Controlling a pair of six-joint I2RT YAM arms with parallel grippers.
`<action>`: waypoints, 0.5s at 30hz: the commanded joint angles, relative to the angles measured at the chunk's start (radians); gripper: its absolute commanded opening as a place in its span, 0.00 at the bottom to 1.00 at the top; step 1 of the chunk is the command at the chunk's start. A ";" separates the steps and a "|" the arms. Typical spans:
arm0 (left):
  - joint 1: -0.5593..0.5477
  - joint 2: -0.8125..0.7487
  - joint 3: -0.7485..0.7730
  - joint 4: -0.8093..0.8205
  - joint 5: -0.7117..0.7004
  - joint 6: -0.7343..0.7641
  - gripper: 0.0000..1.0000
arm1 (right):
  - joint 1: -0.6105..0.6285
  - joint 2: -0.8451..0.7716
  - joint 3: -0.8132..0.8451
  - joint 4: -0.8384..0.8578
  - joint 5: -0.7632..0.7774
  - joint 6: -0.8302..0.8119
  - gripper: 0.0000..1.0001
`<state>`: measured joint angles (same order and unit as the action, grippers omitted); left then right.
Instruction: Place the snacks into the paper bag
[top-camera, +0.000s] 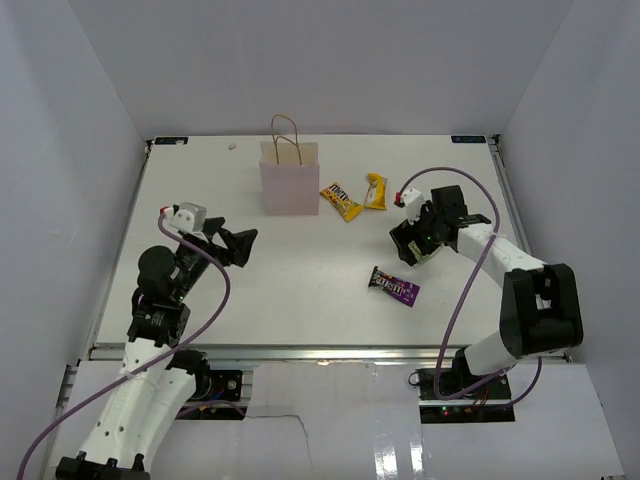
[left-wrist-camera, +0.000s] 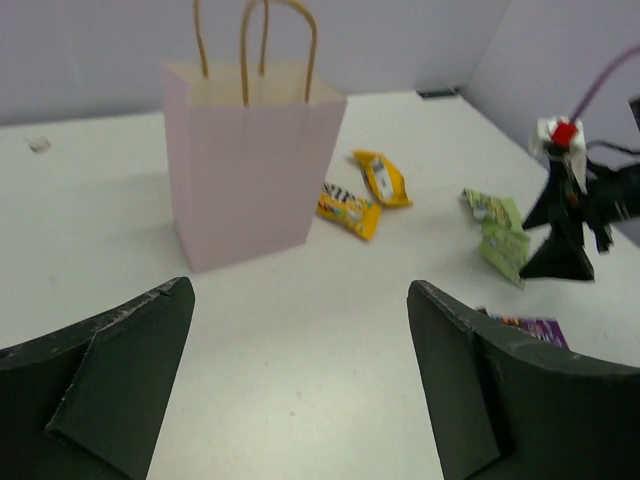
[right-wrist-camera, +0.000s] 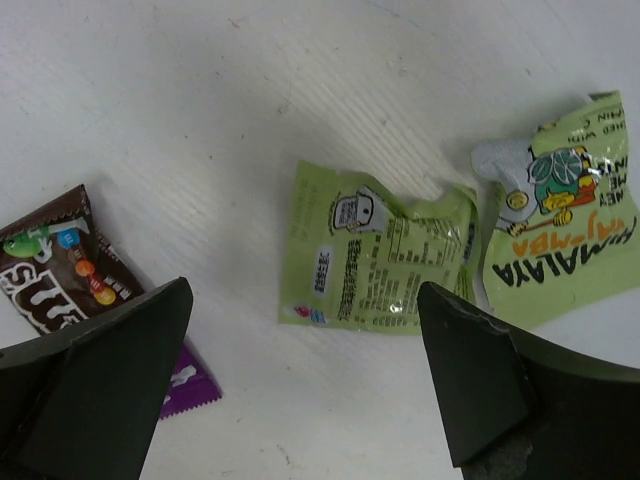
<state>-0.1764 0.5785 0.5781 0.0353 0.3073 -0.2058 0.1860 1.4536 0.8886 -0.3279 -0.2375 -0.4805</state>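
Left gripper, jaws wide and empty, faces the bag; right gripper, likewise spread, hovers over green packet, beside purple packet.

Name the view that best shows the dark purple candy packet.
Top external: the dark purple candy packet lies whole and uncovered. Right wrist shows both ends, the middle partly hidden; left wrist, just a sliver.
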 joint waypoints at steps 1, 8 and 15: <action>-0.038 -0.049 -0.032 -0.090 -0.005 0.046 0.98 | 0.064 0.089 0.090 -0.036 0.090 -0.064 1.00; -0.051 -0.065 -0.027 -0.103 -0.017 0.059 0.98 | 0.082 0.177 0.109 -0.001 0.205 -0.006 0.94; -0.052 -0.046 -0.027 -0.098 0.009 0.057 0.98 | 0.090 0.263 0.081 0.056 0.325 0.080 0.67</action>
<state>-0.2249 0.5251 0.5385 -0.0605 0.3000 -0.1577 0.2687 1.6901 0.9806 -0.3058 0.0410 -0.4438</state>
